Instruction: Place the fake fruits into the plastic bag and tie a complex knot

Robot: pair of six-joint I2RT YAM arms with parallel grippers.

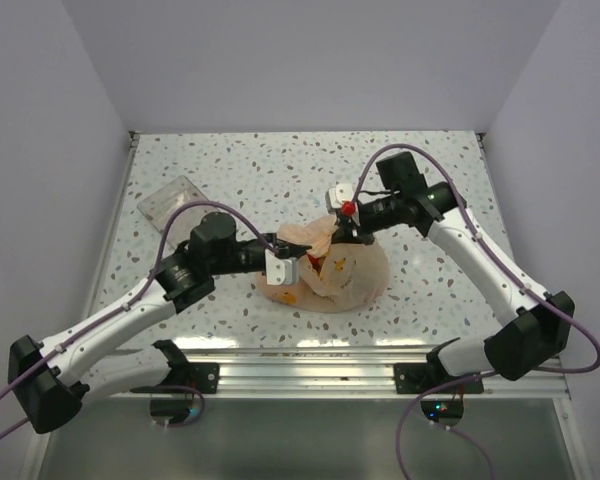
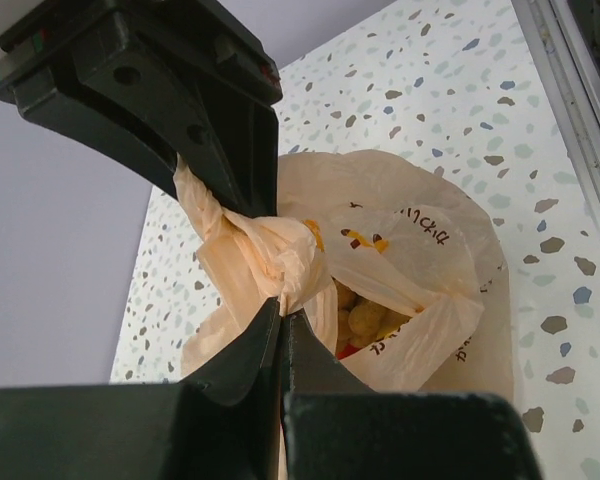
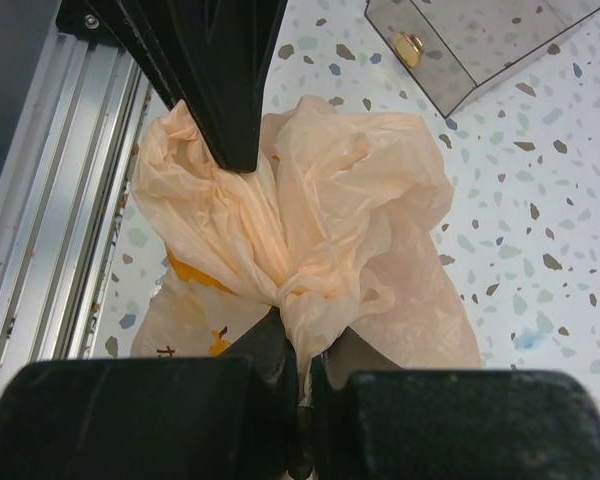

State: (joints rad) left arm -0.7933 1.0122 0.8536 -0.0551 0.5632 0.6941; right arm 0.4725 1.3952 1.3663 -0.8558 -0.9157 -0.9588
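Peach-orange, thin and crinkled, the plastic bag (image 1: 332, 268) lies on the speckled table (image 1: 230, 160) just below the centre of the overhead view, between the two arms.

The left gripper (image 1: 285, 263) reaches in from the left of the frame. Its jaws are pressed together on a twisted rope of bag film. In the left wrist view they meet at the lower centre, with the bunched film (image 2: 270, 250) rising out from between them.

The right gripper (image 1: 346, 224) comes in from the upper right and sits at the bag's top edge. Its jaws are likewise clamped on gathered film, seen at the bottom centre of the right wrist view, where the ruffled bag (image 3: 350, 190) fans out above them. The two grippers stand close together, each holding part of the same bunched neck.

The fake fruits (image 2: 365, 318) are inside the bag. Tan rounded pieces and a sliver of red show through its mouth at the lower centre of the left wrist view.

A clear rigid tray (image 1: 170, 200) stands well apart at the upper left of the overhead view. A metal rail (image 1: 310, 365) runs along the table's lower edge.
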